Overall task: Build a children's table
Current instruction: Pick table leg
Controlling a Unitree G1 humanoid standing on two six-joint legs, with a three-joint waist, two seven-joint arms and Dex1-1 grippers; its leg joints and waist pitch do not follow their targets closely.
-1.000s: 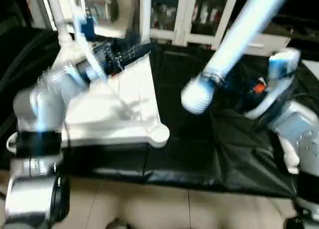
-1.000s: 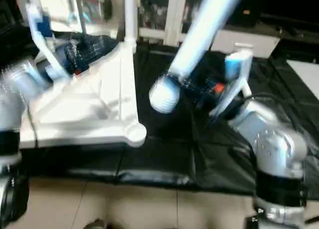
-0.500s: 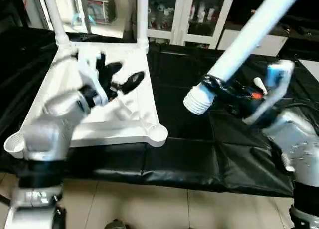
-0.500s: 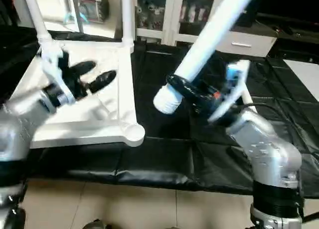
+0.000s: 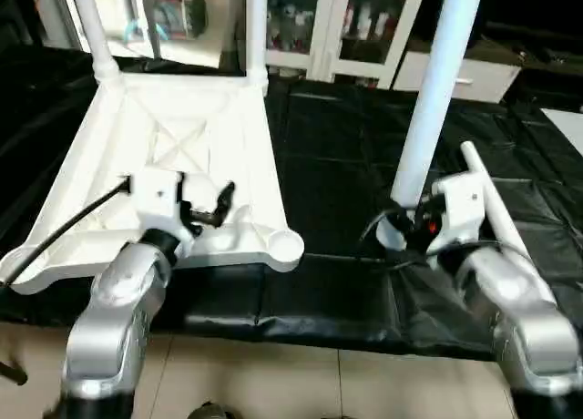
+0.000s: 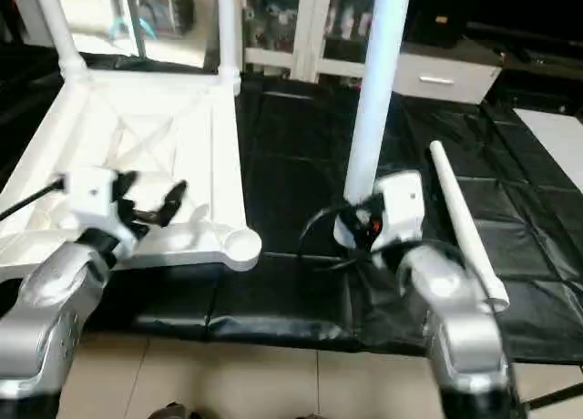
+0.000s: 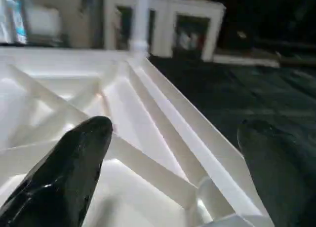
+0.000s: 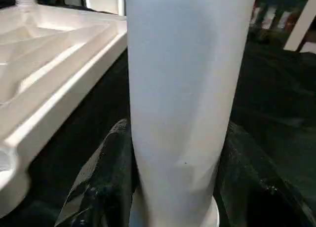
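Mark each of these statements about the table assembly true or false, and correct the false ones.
1. The white plastic table top lies with its X-ribbed underside up on the black mat. True.
2. Two white tube legs already stand in its far corner sockets. True.
3. The right gripper is empty. False: its jaws are shut on a third white tube leg, held roughly upright.
4. The left gripper clamps the top's rim. False: its jaws stand wide open over the ribbed underside, holding nothing.
5. A fourth white leg lies loose on the mat beside the right arm. True.
6. The near right corner socket holds a leg. False: it is empty.
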